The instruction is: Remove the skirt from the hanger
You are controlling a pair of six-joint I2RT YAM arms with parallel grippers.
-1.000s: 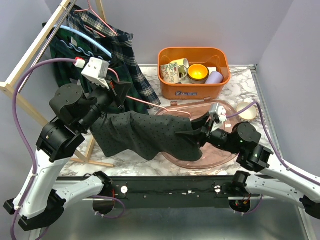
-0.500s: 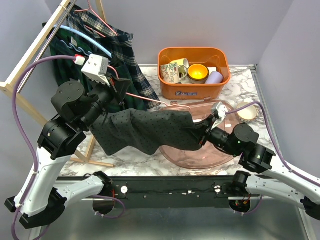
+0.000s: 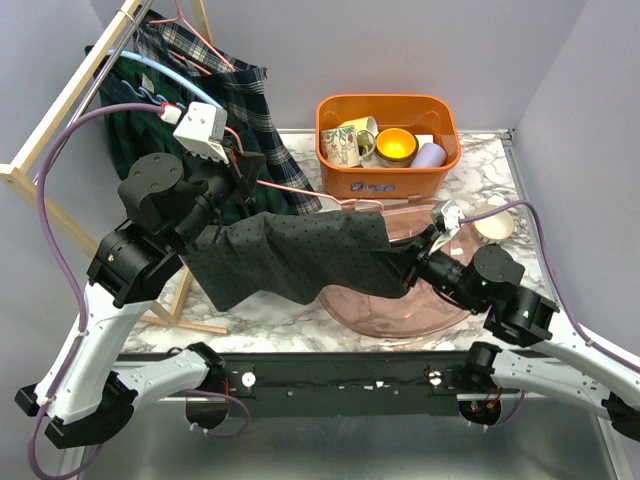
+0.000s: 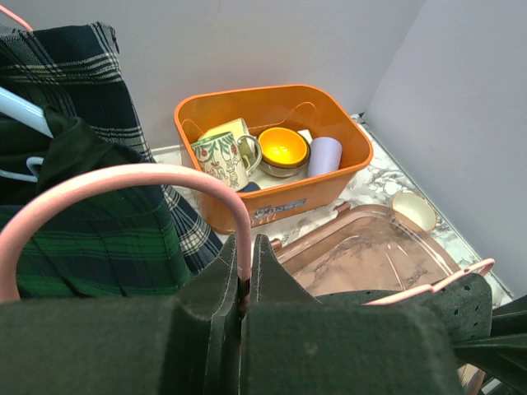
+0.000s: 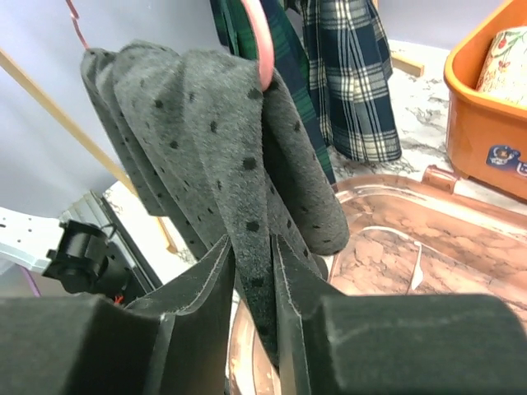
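A dark grey dotted skirt (image 3: 300, 255) hangs stretched between my two arms, above the table. It is still on a pink hanger (image 3: 300, 196). My left gripper (image 3: 243, 178) is shut on the hanger's pink hook (image 4: 156, 177), seen up close in the left wrist view, jaws pinching the wire (image 4: 243, 267). My right gripper (image 3: 405, 262) is shut on a fold of the skirt (image 5: 247, 206); the right wrist view shows the cloth squeezed between the pads, with the pink hanger (image 5: 262, 41) above it.
An orange bin (image 3: 388, 172) with mugs and bowls stands at the back. A pink translucent tray (image 3: 425, 310) lies under the skirt's right end. Plaid skirts (image 3: 235, 130) hang on a wooden rack (image 3: 55, 120) at left. A small bowl (image 3: 492, 222) sits right.
Both arms have moved slightly away from the near edge; the skirt is pulled tauter, its right end now over the tray's far side.
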